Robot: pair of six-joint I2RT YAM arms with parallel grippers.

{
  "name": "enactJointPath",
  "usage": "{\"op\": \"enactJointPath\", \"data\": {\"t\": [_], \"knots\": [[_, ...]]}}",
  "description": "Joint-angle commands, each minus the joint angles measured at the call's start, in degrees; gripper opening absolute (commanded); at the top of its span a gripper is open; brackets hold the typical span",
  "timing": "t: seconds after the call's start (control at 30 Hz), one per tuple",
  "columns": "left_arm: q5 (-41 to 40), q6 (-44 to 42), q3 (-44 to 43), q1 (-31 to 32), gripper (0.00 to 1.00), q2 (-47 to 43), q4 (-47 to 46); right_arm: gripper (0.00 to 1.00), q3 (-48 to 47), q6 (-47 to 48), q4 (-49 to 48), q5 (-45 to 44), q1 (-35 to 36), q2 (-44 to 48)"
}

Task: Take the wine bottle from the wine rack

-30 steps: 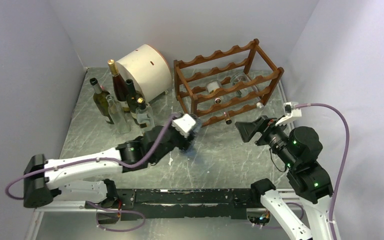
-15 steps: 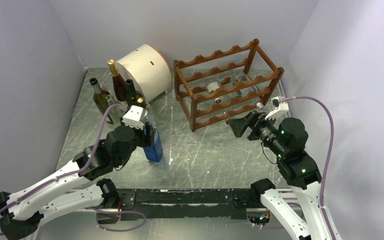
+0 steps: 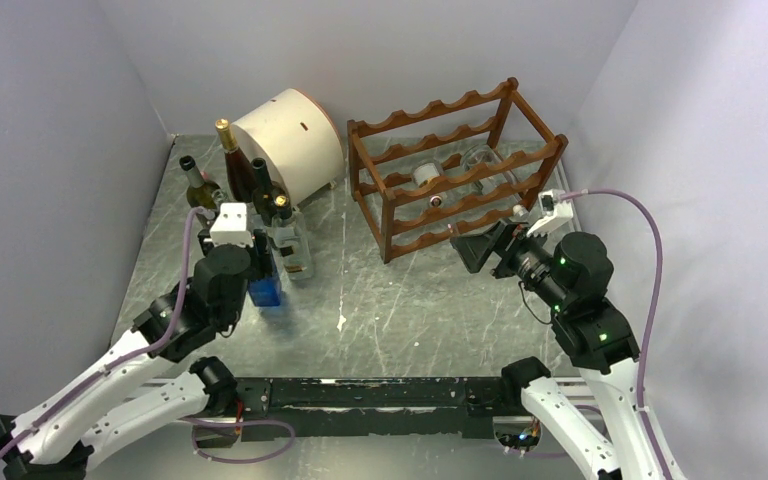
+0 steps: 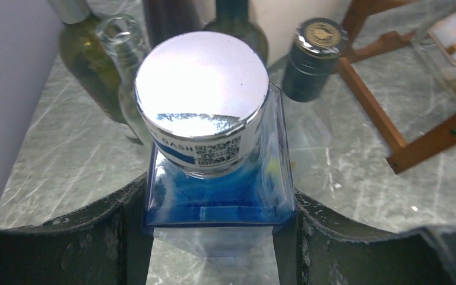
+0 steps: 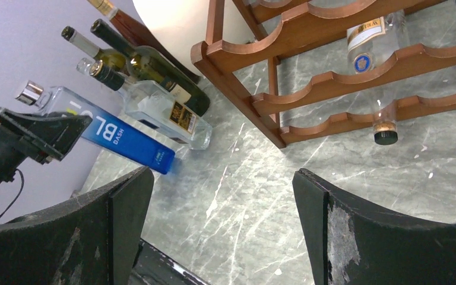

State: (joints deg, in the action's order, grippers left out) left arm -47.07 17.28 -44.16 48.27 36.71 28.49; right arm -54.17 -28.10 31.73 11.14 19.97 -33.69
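Farthest left of the wine rack (image 5: 300, 29), a cluster of standing bottles (image 3: 203, 195) crowds the back corner of the grey marbled desk (image 3: 410, 310). A cream drum (image 3: 290, 140) lies on its side between the cluster and the rack's left end. Out in front of that cluster, well left of the rack, the left end effector (image 3: 263, 268) pinches the blue wine bottle (image 3: 266, 291), one dark finger (image 4: 124, 237) pressed to each flat side below the silver cap. The bottle stands upright, off the rack, with its base at the desk or just above; which cannot be told. A clear square bottle with a black cap (image 5: 160, 113) stands just beside it, on the side nearer the rack. The reddish-brown rack itself sits at the back, and a clear labelled bottle (image 5: 368, 41) lies in it, its dark-capped neck pointing to the front. Just before the rack's front right corner hangs the right end effector (image 3: 478, 250), spread wide and empty, touching nothing.
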Motion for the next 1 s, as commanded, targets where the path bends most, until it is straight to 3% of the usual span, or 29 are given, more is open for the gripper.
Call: {"op": "enactJointPath", "data": {"t": [0.0,0.27,0.43,0.57,0.63,0.7,0.83,0.97], "knots": [[3.0,-2.6,-1.6,-6.8,0.07,1.5,-10.1,0.92,0.0,0.5,-0.8,-0.3,0.3,0.6],[19.5,0.7,-0.9,-23.4,0.07,7.0,-16.9,0.93,-0.5,1.4,0.6,-1.1,0.4,1.7],[23.0,1.4,-0.3,-24.8,0.07,8.8,-19.5,0.93,0.0,1.4,1.2,-1.9,0.4,2.8],[21.3,1.0,-0.1,-24.8,0.08,9.0,-18.5,0.93,0.9,1.0,0.7,-1.5,0.4,3.1],[21.0,0.3,0.2,-24.8,0.21,9.1,-17.6,0.93,1.2,0.9,0.5,-1.5,0.3,3.2],[21.3,0.4,0.1,-24.8,0.44,9.4,-16.3,0.93,1.4,0.9,0.3,-1.4,0.4,3.2],[21.7,0.3,-0.2,-24.8,0.75,8.9,-13.7,0.93,1.7,1.1,0.2,-1.3,0.4,2.9],[22.0,-0.6,-0.1,-24.8,0.99,7.0,-12.8,0.93,1.9,1.3,0.2,-1.3,0.4,2.8]]}}
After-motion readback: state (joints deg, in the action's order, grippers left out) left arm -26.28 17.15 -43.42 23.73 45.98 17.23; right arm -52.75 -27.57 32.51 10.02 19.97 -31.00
